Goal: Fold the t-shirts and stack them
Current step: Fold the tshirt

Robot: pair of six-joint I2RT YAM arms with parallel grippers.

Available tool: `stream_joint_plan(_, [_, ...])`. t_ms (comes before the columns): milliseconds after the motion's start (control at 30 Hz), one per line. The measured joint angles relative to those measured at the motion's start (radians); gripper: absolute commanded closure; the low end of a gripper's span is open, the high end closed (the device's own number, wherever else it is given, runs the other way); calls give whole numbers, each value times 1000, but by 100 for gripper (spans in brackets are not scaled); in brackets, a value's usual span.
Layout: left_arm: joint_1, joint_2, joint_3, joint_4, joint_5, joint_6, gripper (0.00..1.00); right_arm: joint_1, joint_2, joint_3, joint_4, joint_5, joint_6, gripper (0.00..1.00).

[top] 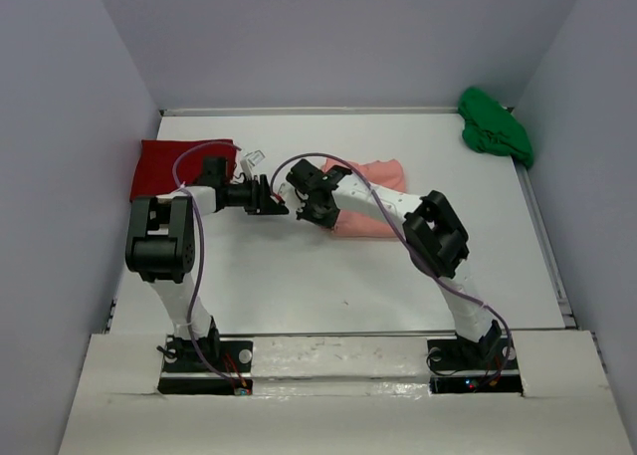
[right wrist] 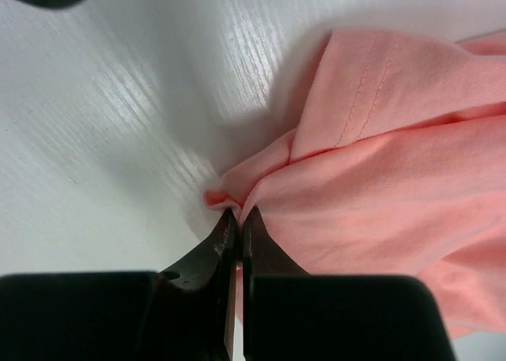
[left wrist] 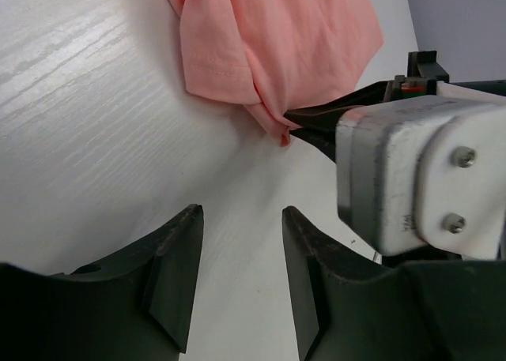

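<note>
well, the right gripper (right wrist: pixel 237 223) is pinched on a corner of the salmon-pink shirt (right wrist: pixel 379 179) at the centre, while the left gripper (left wrist: pixel 239 217) hangs just beside it, fingers parted on nothing; red shirt (top: pixel 164 166) far left, green shirt (top: pixel 495 126) back right.

2 arms logged: left arm (top: pixel 159 241), right arm (top: pixel 438 236). White links and black joint housings are noted. Purple cables (top: pixel 198 238) are run along both. Bases (top: pixel 204 365) are black. Left fingers (left wrist: pixel 170 282) and right fingers (right wrist: pixel 217 250) are black and tapered. 2 screws (left wrist: pixel 462 157) are seen in a grey-white wrist plate (left wrist: pixel 411 171).
</note>
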Motion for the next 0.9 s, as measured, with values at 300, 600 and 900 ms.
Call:
stream_joint_plan(300, [-27, 108, 16, 121, 30, -139, 38, 0, -97, -57, -2, 4, -1, 100])
stream_joint_plan(600, [-69, 184, 50, 471, 79, -450, 45, 0, -178, -123, 13, 21, -2, 100])
stream_joint_plan(900, [-151, 303, 87, 601, 77, -584, 41, 0, -208, -199, 21, 34, -2, 100])
